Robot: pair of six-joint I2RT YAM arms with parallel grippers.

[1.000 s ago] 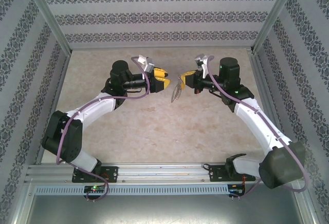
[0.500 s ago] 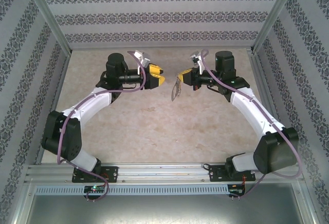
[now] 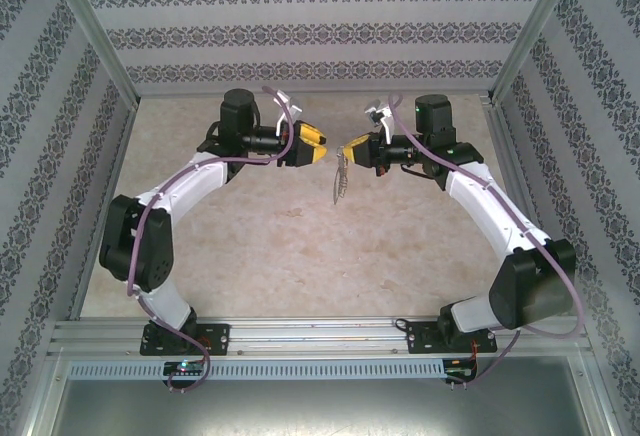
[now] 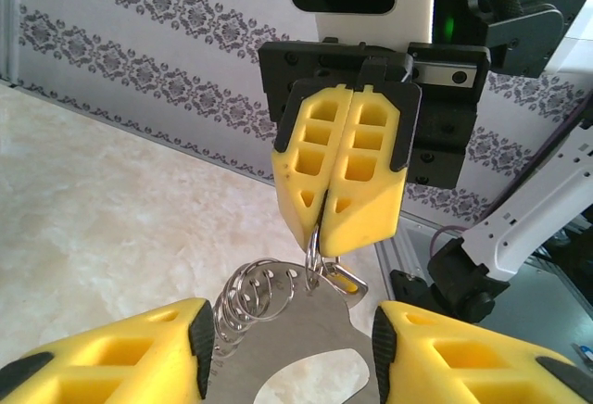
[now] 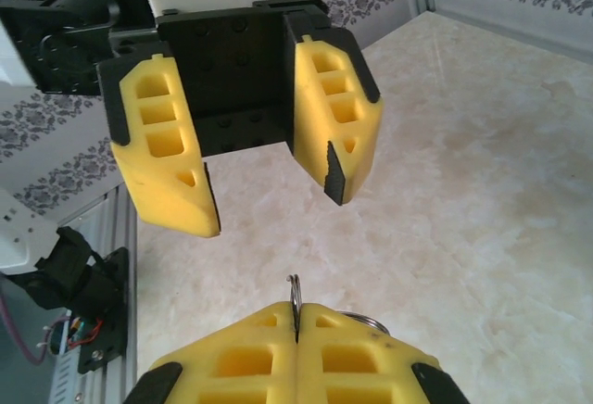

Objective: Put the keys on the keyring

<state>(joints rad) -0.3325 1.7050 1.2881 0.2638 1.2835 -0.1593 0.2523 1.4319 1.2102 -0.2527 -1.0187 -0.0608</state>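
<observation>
My right gripper (image 4: pixel 322 233) is clenched on the keyring (image 4: pixel 278 330), pinching only a thin wire loop at its top between the fingertips. The silvery oval body and its coil of small silvery links (image 4: pixel 255 291) hang freely below those tips. I judge that this high, narrow hold is deliberate: it lifts the ring off the table (image 3: pixel 300 256) and turns its flat face toward my other arm.

My left gripper (image 5: pixel 271 205) faces the right one nose to nose, close but not touching. It is released, jaws spread, with nothing between the pads. Seen from the left wrist, the hanging body lies just beyond and between my left fingertips, apart from them as far as I can tell.

A small silvery tab (image 4: pixel 344 280) sits just under my right fingertips, against the loop. It may be the head of the key, but I cannot tell that, nor whether it is threaded on.

The loose links crowd the side of the ring away from my left tips. My right pads also cover the part of the loop they pinch. The patterned walls are well away from both grippers.
</observation>
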